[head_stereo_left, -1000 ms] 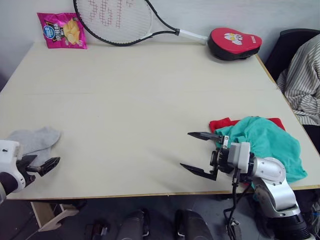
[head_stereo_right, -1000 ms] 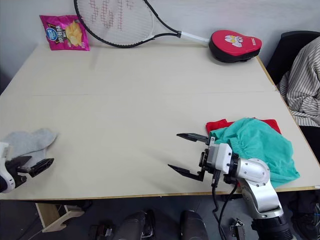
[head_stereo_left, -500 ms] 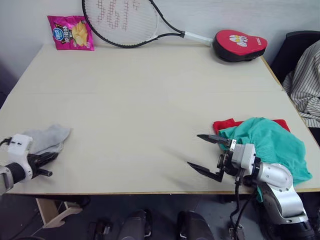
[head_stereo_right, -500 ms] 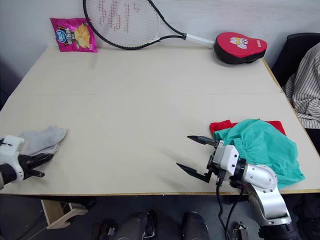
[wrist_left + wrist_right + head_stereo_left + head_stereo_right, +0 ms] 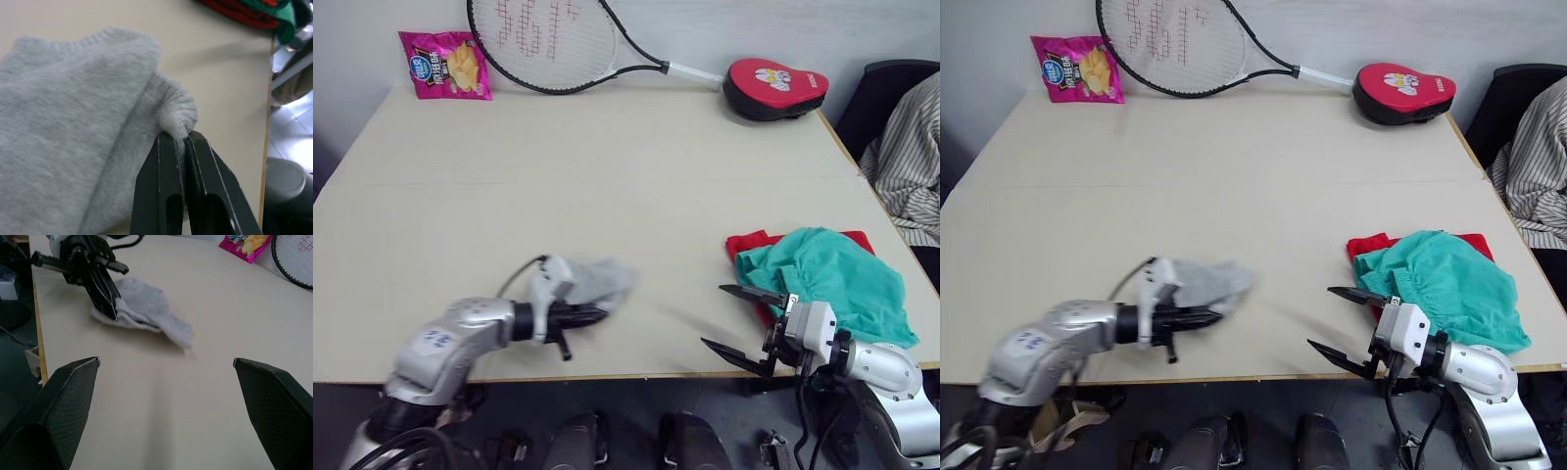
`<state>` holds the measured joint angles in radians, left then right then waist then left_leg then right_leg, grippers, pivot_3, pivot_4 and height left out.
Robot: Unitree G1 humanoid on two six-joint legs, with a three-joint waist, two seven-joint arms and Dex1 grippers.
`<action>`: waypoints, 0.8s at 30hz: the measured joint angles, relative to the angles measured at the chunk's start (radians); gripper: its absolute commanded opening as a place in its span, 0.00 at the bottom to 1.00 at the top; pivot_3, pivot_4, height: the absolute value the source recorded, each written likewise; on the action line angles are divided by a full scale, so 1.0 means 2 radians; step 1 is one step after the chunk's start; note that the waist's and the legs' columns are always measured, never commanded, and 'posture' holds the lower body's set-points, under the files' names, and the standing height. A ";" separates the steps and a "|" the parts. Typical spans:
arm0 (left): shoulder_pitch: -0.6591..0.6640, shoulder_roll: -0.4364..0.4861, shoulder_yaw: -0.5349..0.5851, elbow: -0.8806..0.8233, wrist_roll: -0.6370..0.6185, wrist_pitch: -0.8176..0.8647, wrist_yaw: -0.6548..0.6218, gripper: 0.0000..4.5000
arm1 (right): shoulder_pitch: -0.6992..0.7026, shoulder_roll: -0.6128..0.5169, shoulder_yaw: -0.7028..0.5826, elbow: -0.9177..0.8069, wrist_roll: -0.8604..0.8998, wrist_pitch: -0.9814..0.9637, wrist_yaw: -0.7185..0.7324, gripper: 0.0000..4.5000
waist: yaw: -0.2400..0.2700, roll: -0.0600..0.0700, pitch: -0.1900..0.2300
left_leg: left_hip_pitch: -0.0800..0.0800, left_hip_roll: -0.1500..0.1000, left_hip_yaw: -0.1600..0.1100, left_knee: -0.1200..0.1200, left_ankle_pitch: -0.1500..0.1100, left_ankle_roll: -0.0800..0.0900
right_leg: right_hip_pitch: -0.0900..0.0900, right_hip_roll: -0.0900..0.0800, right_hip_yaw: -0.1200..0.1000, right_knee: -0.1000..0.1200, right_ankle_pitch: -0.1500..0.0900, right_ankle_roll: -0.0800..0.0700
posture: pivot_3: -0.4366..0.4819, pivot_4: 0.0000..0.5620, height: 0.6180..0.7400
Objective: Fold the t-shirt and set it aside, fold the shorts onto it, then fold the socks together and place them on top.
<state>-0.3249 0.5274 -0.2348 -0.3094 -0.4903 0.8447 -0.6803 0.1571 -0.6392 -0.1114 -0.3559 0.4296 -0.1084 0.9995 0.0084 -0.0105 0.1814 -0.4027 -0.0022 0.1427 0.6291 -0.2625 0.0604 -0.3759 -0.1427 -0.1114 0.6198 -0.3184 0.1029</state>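
In the left eye view you have a wide bare stretch of the table [image 5: 607,166] from the middle to the far edge, where a pink snack bag [image 5: 444,64], a tennis racket [image 5: 558,39] and a red padded case [image 5: 773,86] lie along the wall. The socks [image 5: 597,282] sit near the front edge, a little left of centre, and the left gripper [image 5: 587,315] lies low along the table with its forearm coming in from the near left, closed on the near edge of the socks. At the near right the right gripper [image 5: 736,318] hovers at the front edge with its two fingers spread wide and nothing between them. Just right of it the shorts [image 5: 827,284] lie bunched on top of the t-shirt [image 5: 749,241], so you see only red strips of the t-shirt at the far and left sides. In the left wrist view the two black fingers [image 5: 161,196] pinch a raised fold of grey sock cloth, and the table edge runs close beside them. In the right wrist view the wide-apart fingers [image 5: 63,396] frame open table up to the socks and the left gripper, which are a little blurred.
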 measured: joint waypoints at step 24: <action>-0.116 0.087 0.090 0.244 0.058 -0.258 -0.208 0.65 | -0.050 0.039 0.148 -0.056 -0.070 0.119 -0.080 1.00 | 0.011 0.000 0.000 | -0.002 -0.001 -0.001 0.000 -0.001 0.000 | -0.002 -0.002 -0.001 -0.001 0.000 0.000 | 0.48 0.27 1.00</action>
<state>-0.5567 0.7010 -0.0552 0.1779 -0.3750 0.3283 -1.0970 0.0578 -0.5602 0.1841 -0.4673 0.2906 0.1301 0.8400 0.0301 -0.0096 0.1819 -0.4071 -0.0044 0.1414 0.6289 -0.2654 0.0611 -0.3799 -0.1475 -0.1125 0.6173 -0.3189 0.1020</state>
